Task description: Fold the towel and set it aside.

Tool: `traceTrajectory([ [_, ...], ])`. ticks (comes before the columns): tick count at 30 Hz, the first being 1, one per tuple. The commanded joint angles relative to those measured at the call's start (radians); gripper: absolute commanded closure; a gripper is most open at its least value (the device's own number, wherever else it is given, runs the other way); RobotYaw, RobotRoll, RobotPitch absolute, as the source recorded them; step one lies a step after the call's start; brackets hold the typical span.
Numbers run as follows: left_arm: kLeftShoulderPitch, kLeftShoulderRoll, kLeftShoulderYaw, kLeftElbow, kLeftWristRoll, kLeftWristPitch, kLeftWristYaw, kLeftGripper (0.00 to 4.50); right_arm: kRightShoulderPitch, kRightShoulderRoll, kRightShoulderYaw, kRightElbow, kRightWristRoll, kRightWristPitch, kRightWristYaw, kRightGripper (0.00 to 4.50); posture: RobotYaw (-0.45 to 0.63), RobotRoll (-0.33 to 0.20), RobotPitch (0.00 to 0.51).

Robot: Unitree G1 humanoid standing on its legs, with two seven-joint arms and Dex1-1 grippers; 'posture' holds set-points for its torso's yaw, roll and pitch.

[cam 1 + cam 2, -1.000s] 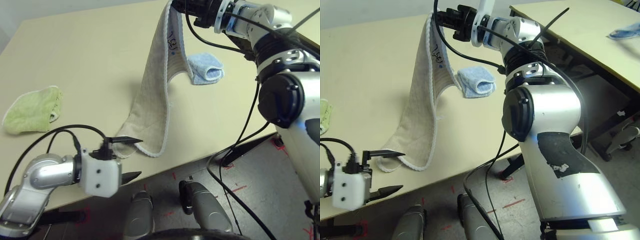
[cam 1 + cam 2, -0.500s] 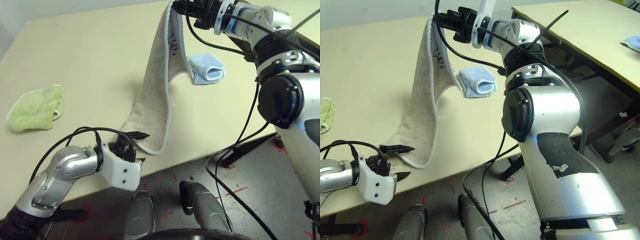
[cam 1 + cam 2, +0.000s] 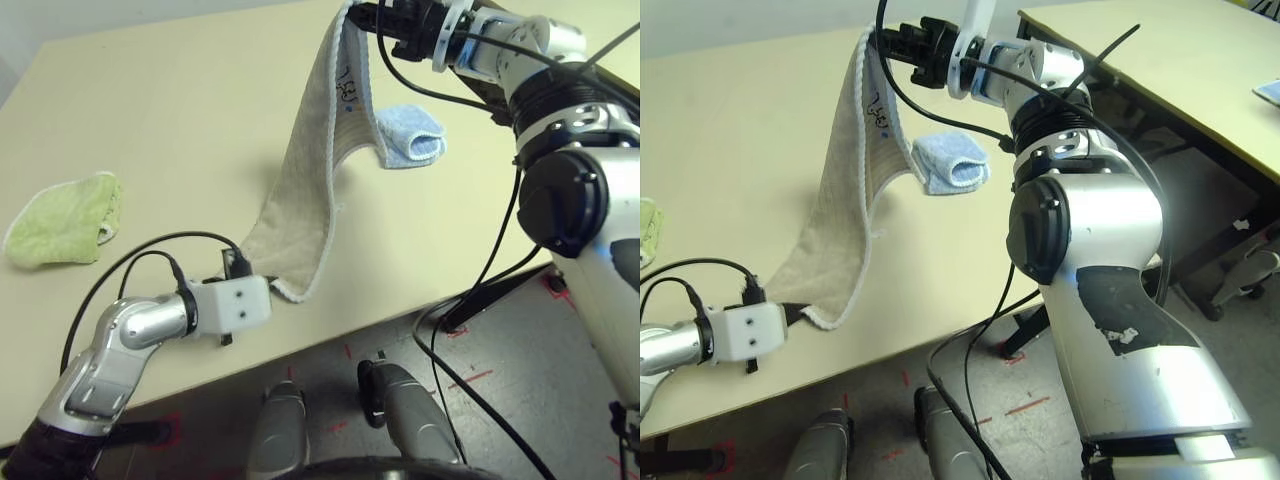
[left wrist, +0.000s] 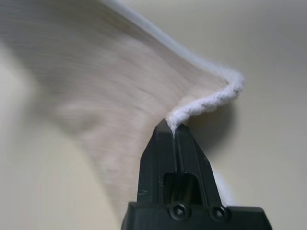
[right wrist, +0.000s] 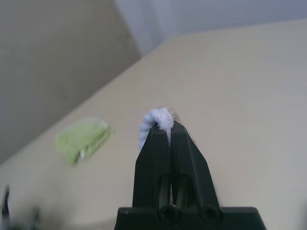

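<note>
— While the towel (image 3: pixel 318 170) hangs stretched between the two arms, what else lies on the surface (image 3: pixel 180 120)?

— Two small cloths. A lime-green one (image 3: pixel 62 220) sits well off toward the robot's left, and a folded light-blue one (image 3: pixel 412 136) lies just behind the hanging towel, near the right arm. Black cables loop around both arms, and one runs close beside the towel's top end.

— Does anything block the towel?

— Nothing rests on it. The blue cloth is partly hidden behind its upper fold.

— Where exactly is the towel?

— Its top corner is pinched by the right end effector (image 3: pixel 365 14), raised above the far part of the surface. From there it drapes down in a long tilted band to the near edge, where the left end effector (image 4: pixel 171 129) is clamped tight on its lower corner.

— How does it look?

— Beige terry, hanging so it forms a narrow strip, with fluffy white edging along the border. Dark embroidery (image 3: pixel 345 78) and a small blue mark show near the top.

— And the fingers?

— Both pairs are pressed together on white trim.
</note>
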Motion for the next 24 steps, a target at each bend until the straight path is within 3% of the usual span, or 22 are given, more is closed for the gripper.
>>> traceTrajectory([
  [1, 0.021, -0.036, 0.19, -0.07, -0.243, 0.178, 0.049, 4.49, 0.032, -0.026, 0.086, -0.006, -0.073, -0.032, 0.124, 4.5, -0.06, 0.0, 0.16],
  [7, 0.064, -0.071, 0.51, -0.117, -0.683, 0.428, 0.189, 4.49, 0.058, -0.072, 0.217, -0.011, -0.167, -0.06, 0.365, 4.5, -0.04, 0.0, 0.157],
  [13, 0.101, -0.06, 0.692, -0.049, -0.931, 0.499, 0.338, 4.49, 0.062, -0.079, 0.228, 0.0, -0.202, -0.12, 0.351, 4.5, -0.03, 0.0, 0.156],
  [18, 0.074, 0.051, 0.759, 0.07, -0.978, 0.501, 0.354, 4.49, 0.068, -0.09, 0.272, 0.004, -0.254, -0.217, 0.392, 4.5, -0.01, 0.0, 0.156],
  [21, 0.051, 0.165, 0.754, 0.179, -0.922, 0.475, 0.28, 4.49, 0.084, -0.099, 0.313, -0.002, -0.293, -0.349, 0.444, 4.5, -0.01, 0.0, 0.157],
  [24, 0.003, 0.266, 0.709, 0.305, -0.848, 0.427, 0.175, 4.49, 0.09, -0.078, 0.301, 0.002, -0.292, -0.433, 0.379, 4.5, -0.02, 0.0, 0.161],
])
